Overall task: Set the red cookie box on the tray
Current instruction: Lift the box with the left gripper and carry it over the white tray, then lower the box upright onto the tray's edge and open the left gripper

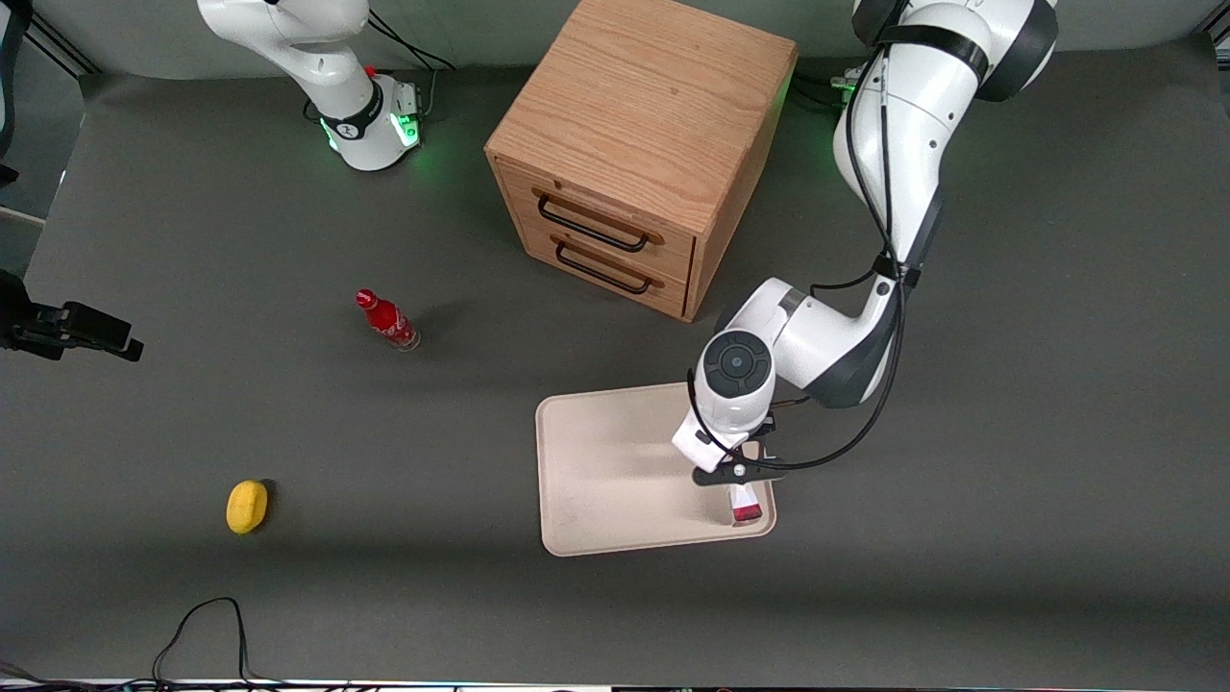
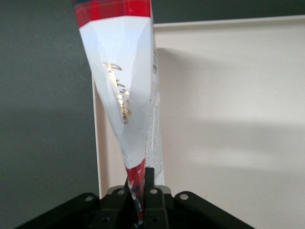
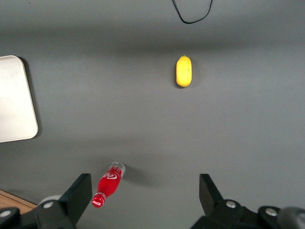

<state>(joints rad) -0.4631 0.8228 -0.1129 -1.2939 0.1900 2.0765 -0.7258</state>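
Currently the gripper point(image 1: 742, 478) pinches the red cookie box point(image 2: 125, 90) at one end, above the tray point(image 1: 596, 481) edge nearest the working arm. Likely light, stiff cardboard (crushable); hold across narrow faces.

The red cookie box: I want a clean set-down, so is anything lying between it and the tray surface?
Nothing visible does. The gripper holds the red cookie box over the tray, at its edge toward the working arm's end. The tray surface beside the box is bare cream.
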